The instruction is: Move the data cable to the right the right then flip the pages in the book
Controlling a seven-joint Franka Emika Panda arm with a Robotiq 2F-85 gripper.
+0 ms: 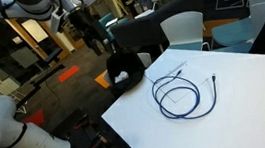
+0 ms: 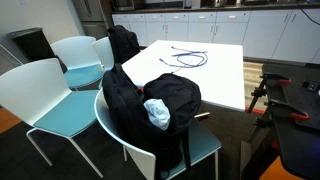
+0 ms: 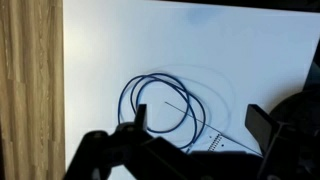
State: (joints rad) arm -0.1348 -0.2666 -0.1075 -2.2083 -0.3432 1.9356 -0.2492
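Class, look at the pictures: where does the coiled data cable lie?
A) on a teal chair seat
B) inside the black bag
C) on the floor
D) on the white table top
D: in an exterior view the data cable lies in loose loops flat on the white table.

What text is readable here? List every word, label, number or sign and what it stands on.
No text can be read.
Beside the data cable, small dark marks in the wrist view: too blurred to read.
On the black bag and the white table: no lettering visible.
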